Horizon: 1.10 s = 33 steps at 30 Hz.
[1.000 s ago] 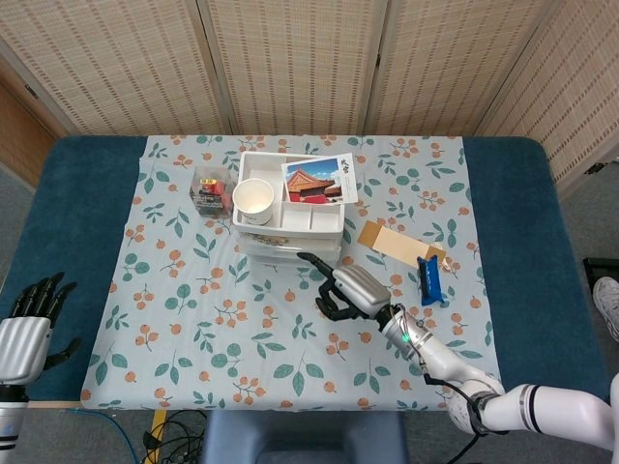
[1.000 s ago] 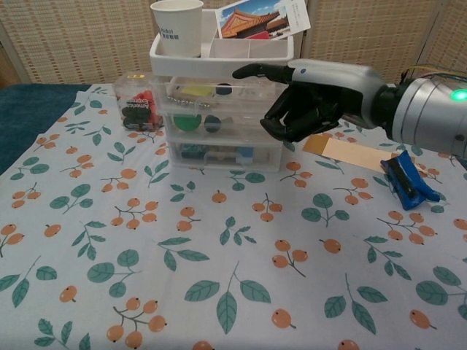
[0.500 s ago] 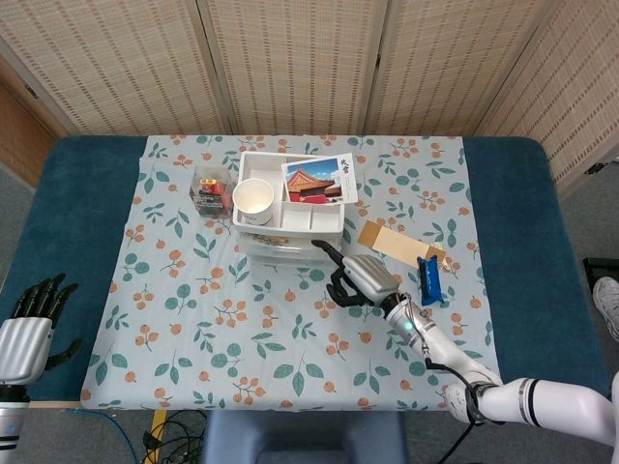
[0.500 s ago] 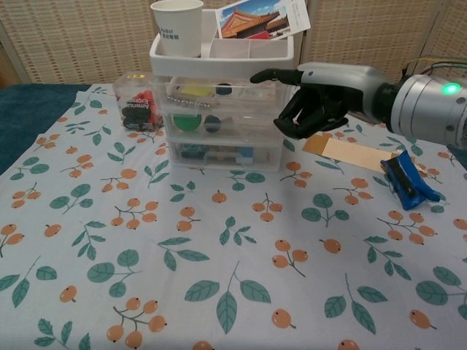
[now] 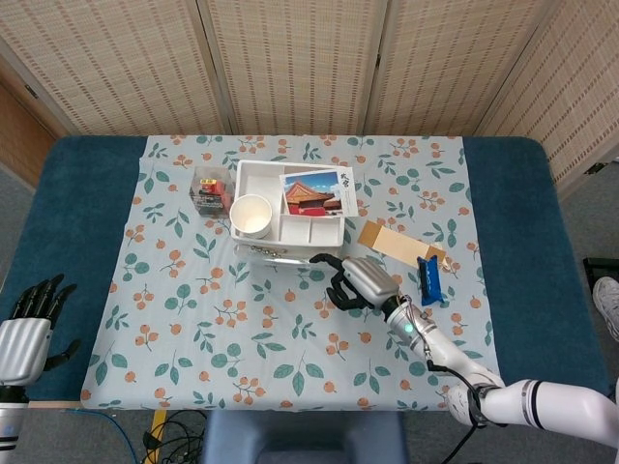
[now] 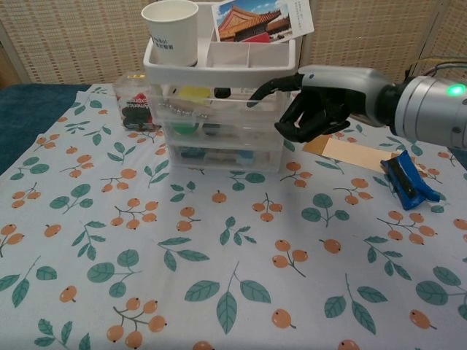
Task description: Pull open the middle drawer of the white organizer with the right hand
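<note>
The white organizer (image 6: 219, 73) stands at the far middle of the table and leans toward me, its top tray nearer than its base. From above, the clear top drawer shows slightly in front of the tray's front rim (image 5: 290, 242). The middle drawer (image 6: 219, 131) looks closed. My right hand (image 6: 328, 102) is at the organizer's upper right front corner. One extended finger (image 6: 257, 96) hooks onto the top drawer level, and the others are curled in. The head view has this hand (image 5: 363, 280) just in front of the organizer. My left hand (image 5: 29, 324) is held up off the cloth at the near left, fingers spread.
A paper cup (image 6: 169, 29) and a postcard (image 6: 263, 18) sit in the top tray. A clear box of red items (image 6: 131, 106) stands left of the organizer. A tan cardboard strip (image 6: 346, 153) and a blue object (image 6: 407, 179) lie to the right.
The right hand swung its finger from pointing at the organizer to hooking its upper right front. The organizer's top has tipped toward me with the cup and postcard. The left hand is still.
</note>
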{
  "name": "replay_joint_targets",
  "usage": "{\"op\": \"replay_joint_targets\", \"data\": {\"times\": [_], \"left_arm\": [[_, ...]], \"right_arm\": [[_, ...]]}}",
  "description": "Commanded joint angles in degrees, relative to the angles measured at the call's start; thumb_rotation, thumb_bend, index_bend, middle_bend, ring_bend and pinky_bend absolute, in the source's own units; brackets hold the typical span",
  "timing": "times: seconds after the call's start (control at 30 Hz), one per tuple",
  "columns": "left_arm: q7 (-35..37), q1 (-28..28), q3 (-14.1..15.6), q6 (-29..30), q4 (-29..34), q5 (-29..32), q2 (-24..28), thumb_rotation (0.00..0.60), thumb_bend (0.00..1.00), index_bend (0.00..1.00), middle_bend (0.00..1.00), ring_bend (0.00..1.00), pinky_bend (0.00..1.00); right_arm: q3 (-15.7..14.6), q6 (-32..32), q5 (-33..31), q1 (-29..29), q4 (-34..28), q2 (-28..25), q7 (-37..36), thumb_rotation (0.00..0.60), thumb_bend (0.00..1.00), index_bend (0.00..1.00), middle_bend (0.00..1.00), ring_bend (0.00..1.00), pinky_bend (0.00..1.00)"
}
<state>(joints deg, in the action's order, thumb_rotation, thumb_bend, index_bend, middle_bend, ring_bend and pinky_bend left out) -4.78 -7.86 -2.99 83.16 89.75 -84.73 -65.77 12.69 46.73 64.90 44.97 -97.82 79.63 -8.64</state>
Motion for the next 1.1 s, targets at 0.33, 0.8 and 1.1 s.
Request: {"op": "replay_joint_targets", "data": {"times": [0.33,0.8,1.1], "left_arm": [[-0.47,-0.07,0.00,0.21,0.51,-0.34,0.06,0.600,0.22,0.13,0.06,0.06,0.09],[-0.78,-0.19,-0.01,0.16,0.64,-0.43,-0.09,0.600,0.22,0.13,0.06,0.06,0.09],[-0.87,-0.27,-0.01,0.12,0.65,-0.50,-0.16,0.600,0.22,0.13,0.06,0.06,0.09]], "right_arm": [[-1.91,0.09,3.63,-2.08,-4.63,-3.08,-1.98,0.600,0.57,0.19,0.82,0.99,1.00],[-4.87,0.78,8.16,-4.46,-10.05,-7.09,-2.46,0.600,0.57,0.19,0.82,0.99,1.00],[-5.15,2.06,10.62,-5.38,-11.57,-8.97,-3.29,0.600,0.57,0.15,0.82,0.99,1.00]]}}
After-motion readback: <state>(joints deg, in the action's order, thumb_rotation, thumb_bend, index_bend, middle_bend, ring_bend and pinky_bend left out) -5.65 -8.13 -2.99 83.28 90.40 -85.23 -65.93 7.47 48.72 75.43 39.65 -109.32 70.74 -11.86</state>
